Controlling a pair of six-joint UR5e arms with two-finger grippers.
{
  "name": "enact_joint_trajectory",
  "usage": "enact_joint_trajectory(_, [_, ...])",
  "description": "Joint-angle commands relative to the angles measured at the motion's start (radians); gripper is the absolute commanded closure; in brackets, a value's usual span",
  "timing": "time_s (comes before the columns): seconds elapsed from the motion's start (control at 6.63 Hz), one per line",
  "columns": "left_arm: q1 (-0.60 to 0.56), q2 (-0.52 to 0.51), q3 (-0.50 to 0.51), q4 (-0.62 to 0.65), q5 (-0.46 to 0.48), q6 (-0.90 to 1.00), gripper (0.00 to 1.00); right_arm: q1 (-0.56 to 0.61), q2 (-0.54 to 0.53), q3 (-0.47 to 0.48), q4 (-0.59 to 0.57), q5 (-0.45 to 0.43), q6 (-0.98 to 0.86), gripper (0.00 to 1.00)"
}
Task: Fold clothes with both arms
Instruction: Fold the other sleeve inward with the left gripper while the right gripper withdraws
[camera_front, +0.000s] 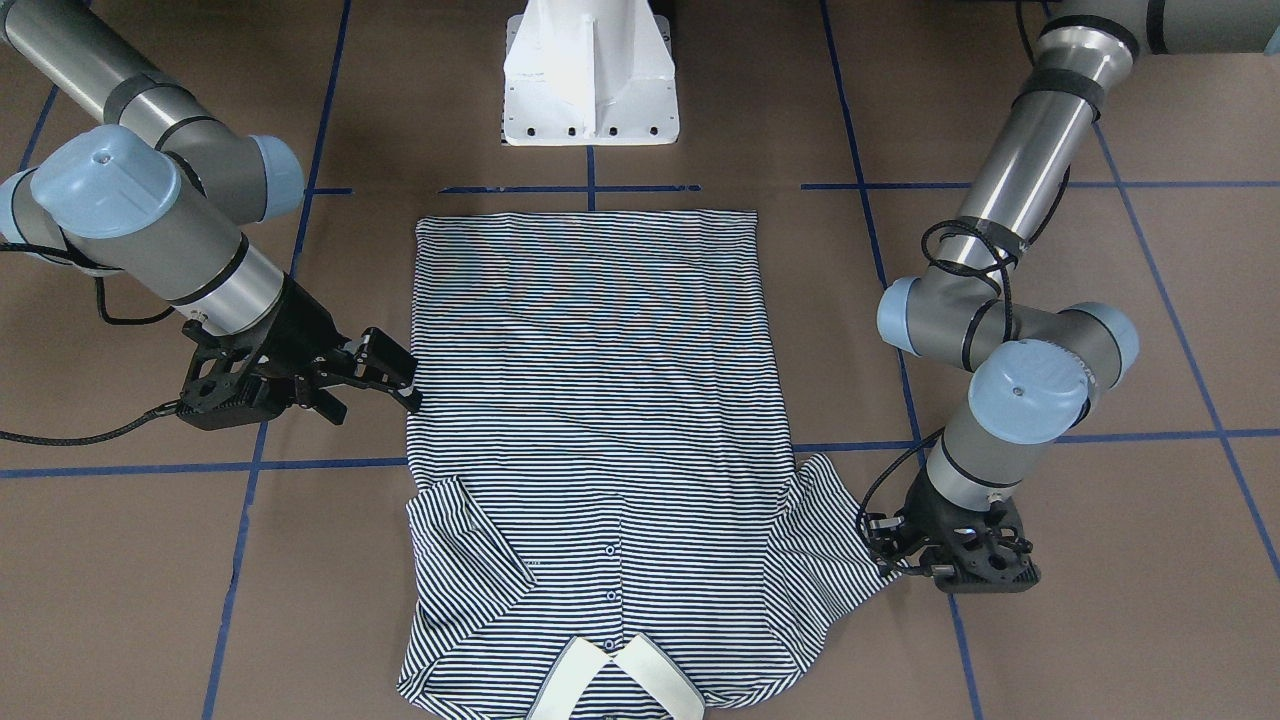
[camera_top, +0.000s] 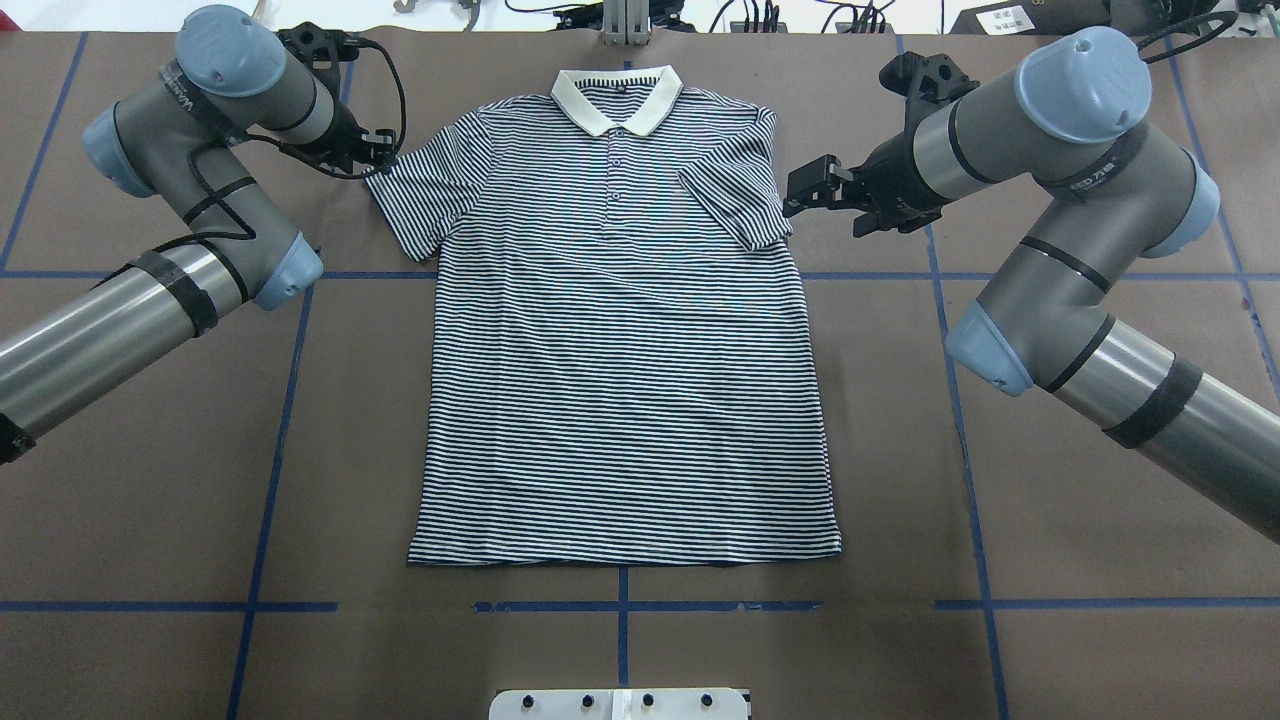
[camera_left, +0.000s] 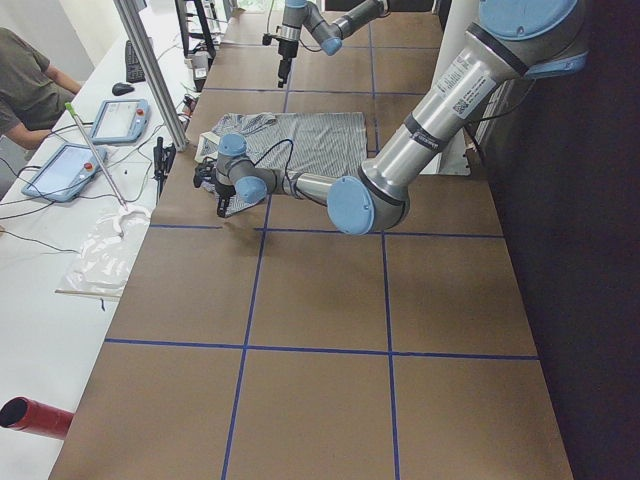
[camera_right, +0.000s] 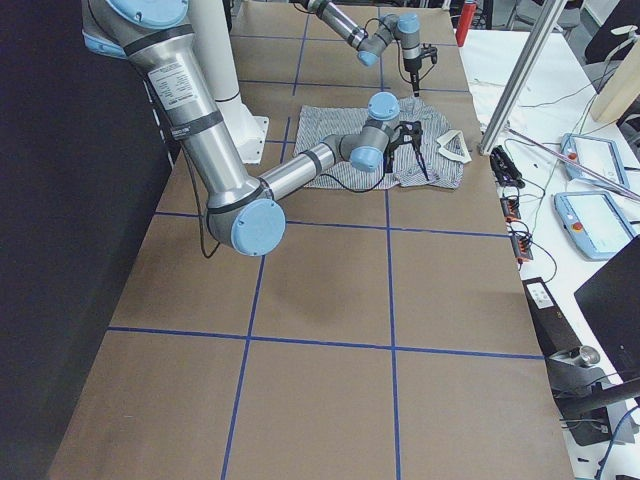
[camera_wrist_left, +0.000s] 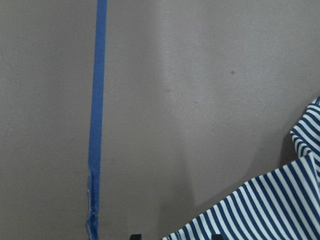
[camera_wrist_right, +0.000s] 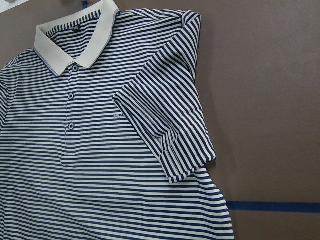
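Collar nearest, white pedestal beyond shirt

Overhead and front views opposed, sharing shirt, side views distant, wrist views close

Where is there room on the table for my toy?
Bare table between the shirt and the white base, and either side of its lower half. Crowded at the sleeves, by the left gripper and right gripper.
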Motion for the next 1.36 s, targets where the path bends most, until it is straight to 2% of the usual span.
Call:
enact_joint_trajectory(0.0, [0.002, -0.004, 0.021, -0.011, 0.001, 0.002, 0.51, -0.002, 0.001, -0.001, -0.001, 0.0, 0.0, 0.0])
enact_joint_trajectory(0.3, [0.003, -0.004, 0.023, -0.011, 0.001, 0.002, 0.77, -0.002, 0.001, -0.004, -0.001, 0.0, 0.0, 0.0])
enact_joint_trajectory(0.45, [0.003, -0.011, 0.023, -0.011, -0.001, 0.002, 1.0, -0.002, 0.001, -0.004, -0.001, 0.0, 0.0, 0.0])
enact_joint_trajectory(0.75, [0.0, -0.045, -0.011, 0.0, -0.034, -0.009, 1.0, 0.0, 0.003, -0.001, -0.001, 0.001, 0.002, 0.0])
enact_joint_trajectory(0.91, [0.0, -0.045, -0.081, 0.044, -0.121, -0.021, 1.0, -0.002, 0.004, -0.002, -0.001, 0.001, 0.002, 0.0])
enact_joint_trajectory(1.06, [0.003, -0.065, -0.153, 0.095, -0.133, -0.096, 1.0, 0.0, 0.006, 0.002, -0.001, 0.003, 0.002, 0.0])
enact_joint_trajectory(1.21, [0.047, -0.132, -0.132, 0.097, -0.124, -0.162, 1.0, -0.002, 0.007, 0.001, -0.001, 0.003, 0.002, 0.0])
